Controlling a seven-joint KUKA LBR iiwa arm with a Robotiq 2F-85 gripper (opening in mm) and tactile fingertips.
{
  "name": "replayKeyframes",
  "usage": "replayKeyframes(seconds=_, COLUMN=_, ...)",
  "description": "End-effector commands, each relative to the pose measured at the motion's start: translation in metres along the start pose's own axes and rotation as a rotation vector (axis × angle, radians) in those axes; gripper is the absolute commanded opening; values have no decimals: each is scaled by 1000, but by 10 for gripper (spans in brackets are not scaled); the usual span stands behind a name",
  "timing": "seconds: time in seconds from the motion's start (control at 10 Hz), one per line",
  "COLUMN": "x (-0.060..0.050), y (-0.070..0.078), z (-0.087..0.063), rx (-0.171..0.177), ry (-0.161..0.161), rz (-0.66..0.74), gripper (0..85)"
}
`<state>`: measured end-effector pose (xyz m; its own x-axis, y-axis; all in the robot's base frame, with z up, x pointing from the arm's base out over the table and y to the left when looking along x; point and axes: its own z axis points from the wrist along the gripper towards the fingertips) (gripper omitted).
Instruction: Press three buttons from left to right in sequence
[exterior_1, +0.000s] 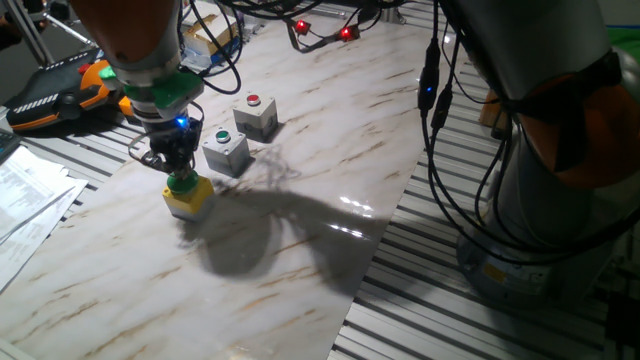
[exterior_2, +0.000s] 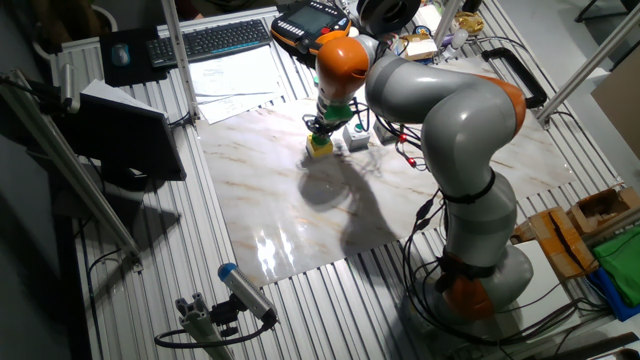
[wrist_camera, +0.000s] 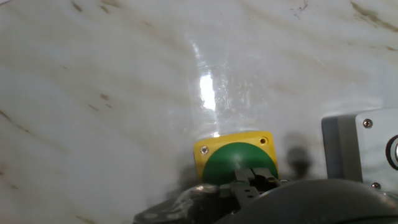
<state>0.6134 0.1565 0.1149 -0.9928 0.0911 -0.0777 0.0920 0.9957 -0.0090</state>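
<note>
Three button boxes stand in a row on the marble board (exterior_1: 330, 150). The yellow box with the big green dome button (exterior_1: 187, 196) is at the left, the grey box with the small green button (exterior_1: 225, 150) in the middle, and the grey box with the small red button (exterior_1: 255, 113) at the right. My gripper (exterior_1: 178, 168) stands straight over the yellow box. In the hand view the fingertips (wrist_camera: 249, 178) are shut together and touch the green dome (wrist_camera: 233, 163). The edge of the middle grey box (wrist_camera: 364, 146) shows at the right. The yellow box (exterior_2: 319, 147) also shows under the gripper (exterior_2: 322, 128) in the other fixed view.
An orange and black pendant (exterior_1: 60, 92) lies behind the board at the left, with papers (exterior_1: 25, 195) beside it. Cables with red lights (exterior_1: 322, 30) lie at the back. The robot base (exterior_1: 560, 200) and hanging cables (exterior_1: 435, 120) stand at the right. A keyboard (exterior_2: 210, 40) lies far back.
</note>
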Motion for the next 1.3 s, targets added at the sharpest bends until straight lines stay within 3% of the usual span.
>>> replayKeyframes(seconds=0.0, x=0, y=0, z=0, rx=-11, ry=7, rz=6, gripper=7)
replayKeyframes(seconds=0.3, x=0, y=0, z=0, rx=-19, ry=7, rz=5, gripper=7)
replayKeyframes(seconds=0.5, x=0, y=0, z=0, rx=11, ry=17, rz=-15, gripper=7)
replayKeyframes(seconds=0.7, x=0, y=0, z=0, rx=4, ry=31, rz=-59, gripper=7)
replayKeyframes(seconds=1.2, x=0, y=5, z=-1, rx=-4, ry=29, rz=-51, gripper=7)
